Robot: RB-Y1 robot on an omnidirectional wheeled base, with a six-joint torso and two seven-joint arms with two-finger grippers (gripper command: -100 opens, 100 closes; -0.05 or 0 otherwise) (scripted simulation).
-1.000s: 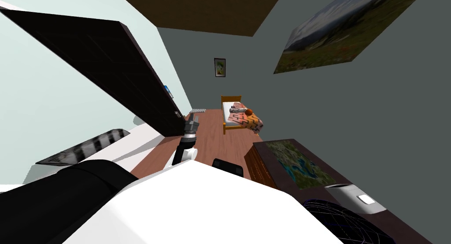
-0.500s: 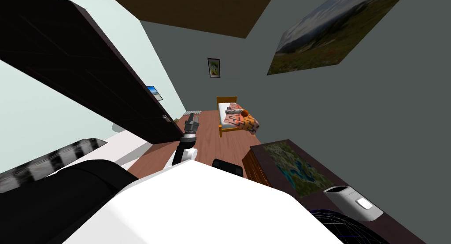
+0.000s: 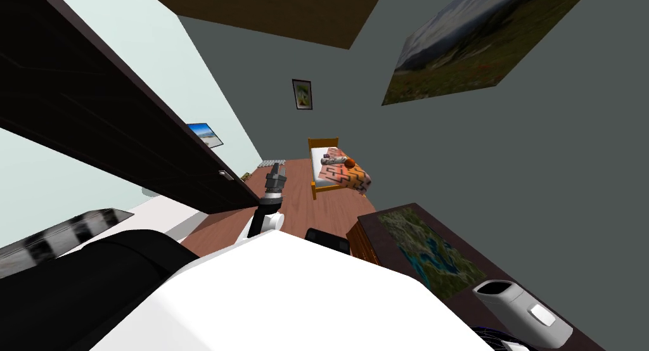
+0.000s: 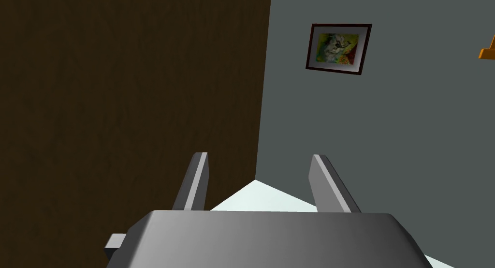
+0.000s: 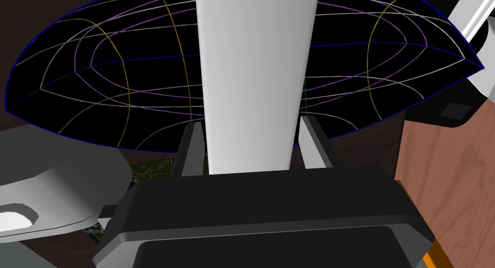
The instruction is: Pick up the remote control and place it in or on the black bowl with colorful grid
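Note:
In the right wrist view my right gripper (image 5: 251, 146) is shut on the remote control (image 5: 254, 76), a long plain white bar that rises between the fingers (image 5: 193, 151). Right behind it spreads the black bowl (image 5: 106, 71), crossed by thin purple, yellow and white grid lines; the remote's far end reaches over the bowl. In the head view a sliver of the bowl (image 3: 501, 339) shows at the bottom right on the dark dresser (image 3: 386, 217). My left gripper (image 3: 276, 175) hangs out front over the wooden floor, open (image 4: 261, 183) and holding nothing.
A white-grey container (image 3: 523, 303) stands on the dresser beside the bowl, near my right gripper (image 5: 48, 192). A map-like mat (image 3: 424, 252) lies on the dresser top. A large dark door panel (image 3: 114, 119) looms at the left. A bed (image 3: 336, 170) stands far across the room.
The whole head view has shifted: I have turned, so the dresser, container and bowl slid toward the bottom right corner and the dark panel grew at the left. The left arm keeps its pose.

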